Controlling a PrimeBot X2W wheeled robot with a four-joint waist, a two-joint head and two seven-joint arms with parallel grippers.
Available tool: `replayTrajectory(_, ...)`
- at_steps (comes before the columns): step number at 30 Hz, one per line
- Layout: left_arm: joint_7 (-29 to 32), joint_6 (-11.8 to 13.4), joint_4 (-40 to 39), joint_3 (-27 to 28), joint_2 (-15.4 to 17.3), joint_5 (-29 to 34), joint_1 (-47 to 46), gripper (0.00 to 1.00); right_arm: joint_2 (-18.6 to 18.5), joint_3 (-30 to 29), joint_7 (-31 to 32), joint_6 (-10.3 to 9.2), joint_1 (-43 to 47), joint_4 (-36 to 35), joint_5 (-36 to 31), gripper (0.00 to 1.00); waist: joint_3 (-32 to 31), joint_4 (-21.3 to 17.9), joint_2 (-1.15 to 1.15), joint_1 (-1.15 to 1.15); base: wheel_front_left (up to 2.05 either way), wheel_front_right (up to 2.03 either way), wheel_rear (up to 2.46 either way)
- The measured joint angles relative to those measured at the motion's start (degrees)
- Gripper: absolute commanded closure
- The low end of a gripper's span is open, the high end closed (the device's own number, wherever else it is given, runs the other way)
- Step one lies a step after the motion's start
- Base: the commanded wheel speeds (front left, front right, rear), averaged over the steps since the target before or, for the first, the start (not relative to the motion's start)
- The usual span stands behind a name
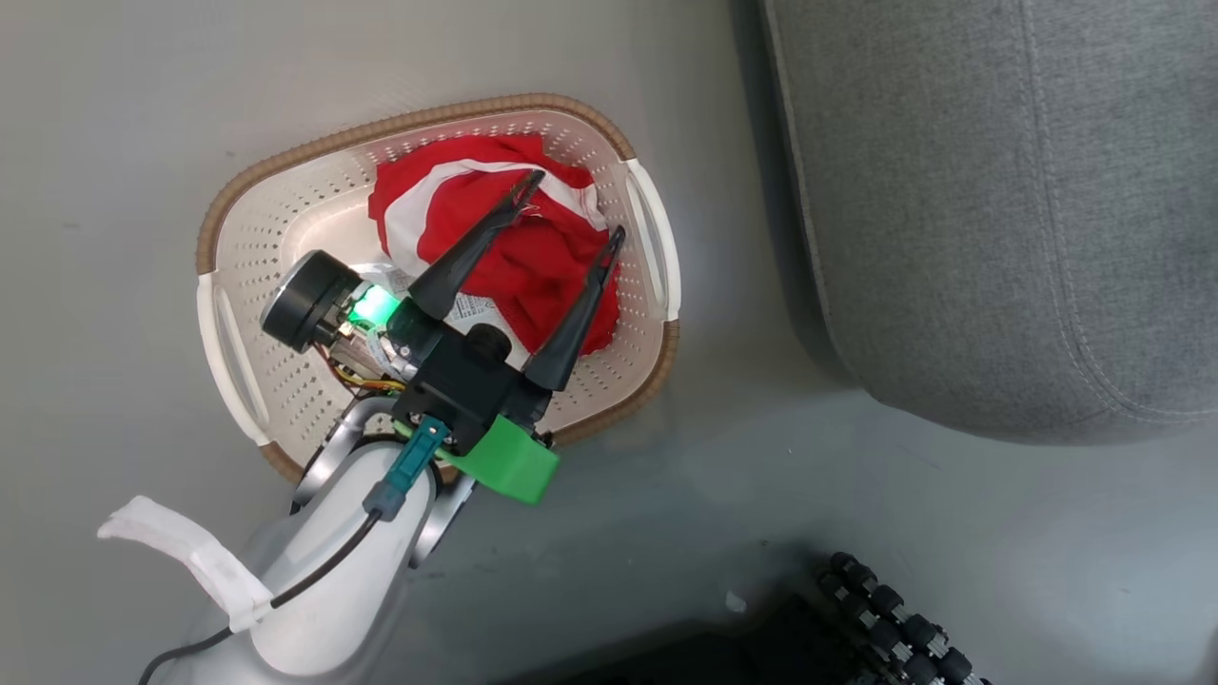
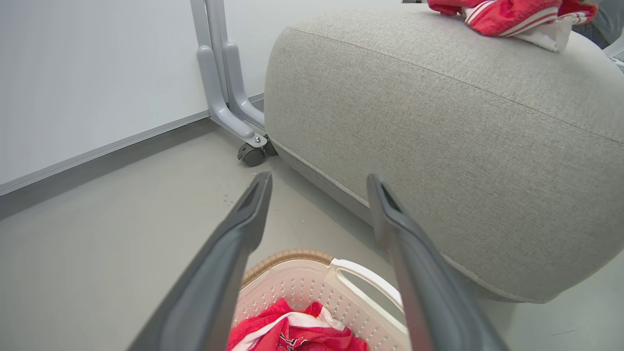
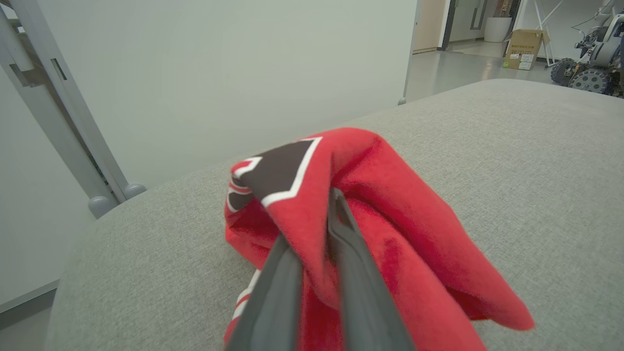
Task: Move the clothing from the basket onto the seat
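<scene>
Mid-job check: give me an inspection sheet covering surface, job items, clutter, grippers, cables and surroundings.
Surface: grey floor, the basket standing on it.
Job's things: basket beside the seat, red clothing inside it; a red garment lies on the seat top.
Clutter: nothing seen.
Grippers: left gripper open above the basket; right gripper shut on the red garment.
Cables: black cable runs along the left forearm to a teal connector.
Surroundings: white wall, grey frame on casters, cardboard box far off.

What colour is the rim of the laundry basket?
The rim of the cream-white perforated plastic laundry basket is brown, woven-look. Best in the head view.
</scene>
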Motion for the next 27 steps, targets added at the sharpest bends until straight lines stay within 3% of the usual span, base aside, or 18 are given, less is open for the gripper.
replayTrajectory(9, -0.3, 1.7, 2.1, -0.1, -0.8, 0.5, 0.2, 0.0, 4.5, -2.7, 0.0, 0.0, 7.4, -8.6, -10.1, 0.0, -2.8, 0.2, 0.0, -0.01, 0.0, 0.0, 0.0)
replayTrajectory(16, -0.4, 2.6, 2.7, 1.4, -3.7, -2.4, 3.7, 0.0, 8.8, 5.1, 0.0, 0.01, 18.0, -17.6, -12.3, 0.0, -8.2, 0.7, 0.0, -0.01, 0.0, 0.0, 0.0)
replayTrajectory(27, -0.4, 5.7, 4.9, 10.4, -7.2, -5.4, 11.0, 0.0, 11.8, 17.8, 0.0, 0.0, 28.2, -20.6, -12.5, 0.0, -19.4, 4.0, 0.0, -0.02, 0.0, 0.0, 0.0)
